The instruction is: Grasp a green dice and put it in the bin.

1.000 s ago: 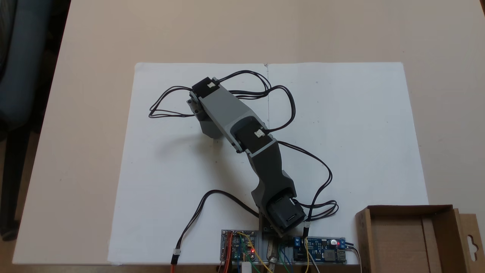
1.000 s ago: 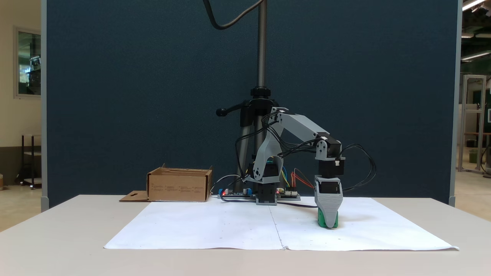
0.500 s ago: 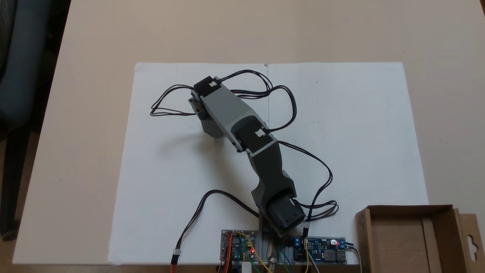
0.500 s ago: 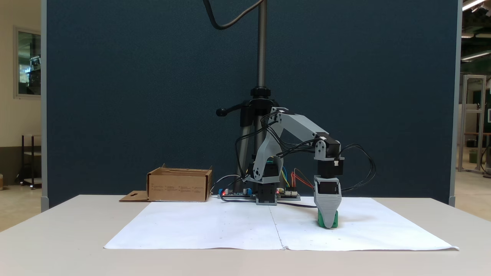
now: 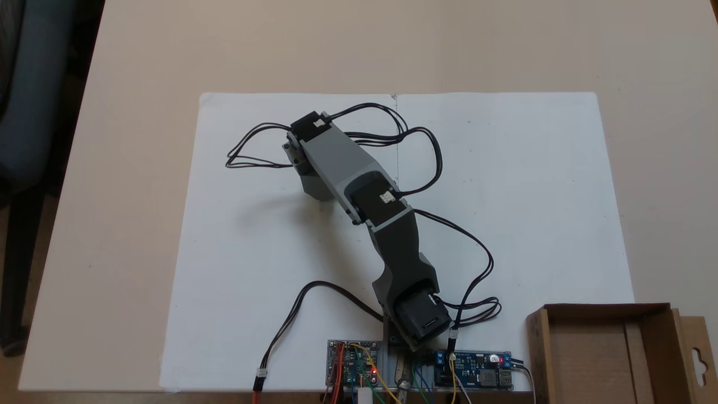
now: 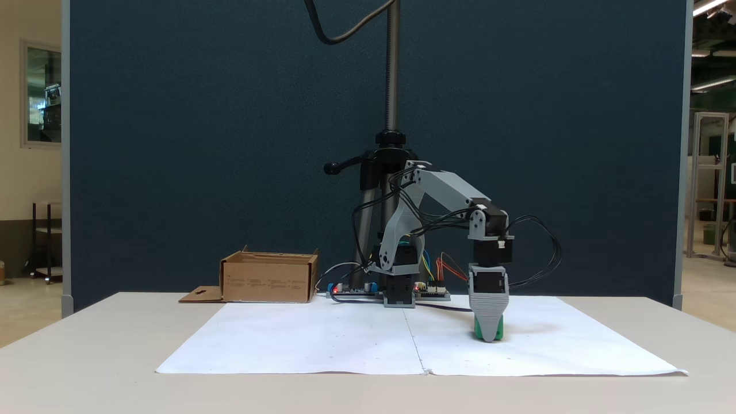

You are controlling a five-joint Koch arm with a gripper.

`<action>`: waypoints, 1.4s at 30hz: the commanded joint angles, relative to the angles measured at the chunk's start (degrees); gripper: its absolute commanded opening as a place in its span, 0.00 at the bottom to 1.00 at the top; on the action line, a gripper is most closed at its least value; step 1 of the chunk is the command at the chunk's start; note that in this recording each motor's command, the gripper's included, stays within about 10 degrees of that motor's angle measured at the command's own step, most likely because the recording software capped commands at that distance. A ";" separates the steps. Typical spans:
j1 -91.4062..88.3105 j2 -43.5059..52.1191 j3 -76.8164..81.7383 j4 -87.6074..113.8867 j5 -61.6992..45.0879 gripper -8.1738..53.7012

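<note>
Tool [image 6: 489, 338] status: pointed straight down over the white paper [image 6: 322, 339], its grey front jaw covering most of the green dice [image 6: 499, 330], which sits at paper level. One jaw lies behind the other, so whether the tool is clamped on the dice cannot be told. Judged progress: approach complete; grasp unconfirmed. Remaining: lift, carry across the desk [image 6: 86, 345] to the bin [image 6: 267, 282], well apart, and release inside.
</note>
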 commanded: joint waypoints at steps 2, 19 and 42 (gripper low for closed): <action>2.11 3.87 0.53 -0.70 3.52 0.34; 34.80 17.75 -6.24 -0.62 -26.72 0.33; 95.45 29.71 -21.97 20.30 -39.11 0.33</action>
